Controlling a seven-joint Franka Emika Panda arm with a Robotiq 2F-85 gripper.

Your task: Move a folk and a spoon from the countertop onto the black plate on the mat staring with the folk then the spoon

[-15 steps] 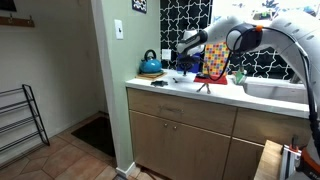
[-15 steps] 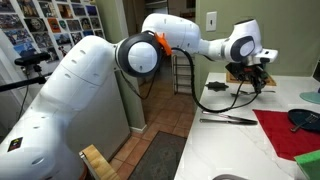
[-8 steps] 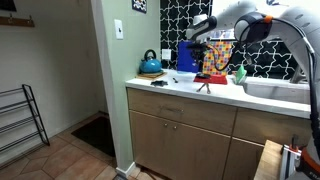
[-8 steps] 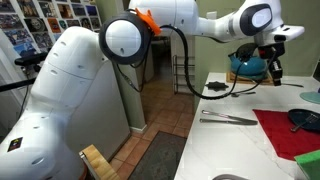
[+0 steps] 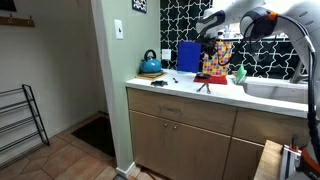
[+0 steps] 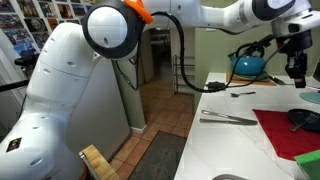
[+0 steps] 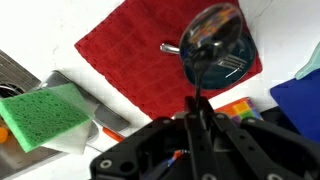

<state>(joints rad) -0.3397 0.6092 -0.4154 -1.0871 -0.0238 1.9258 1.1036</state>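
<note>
item: cutlery transfer, spoon stage. countertop, a pale slab seen in an exterior view. on it lies a loose utensil, long and thin, flat on the slab and apart from the mat; it is too small to tell which. teal kettle, upright at the back of the slab, no part of the job. red mat, a flat cloth nearer the camera. gripper, raised above the mat and pointing down, jaws drawn almost together. the wrist view shows a held utensil, a thin dark stem pinched between the jaws and running out toward the plate, judged to be the spoon. black plate, a low dish resting on the mat, below the gripper. handling, judged: the utensils are light, stiff and smooth, so they may swivel or slide in a narrow pinch. the hold is best taken across the handle near its balance point, and the piece set down low so it does not bounce or skid off the shallow rim.
</note>
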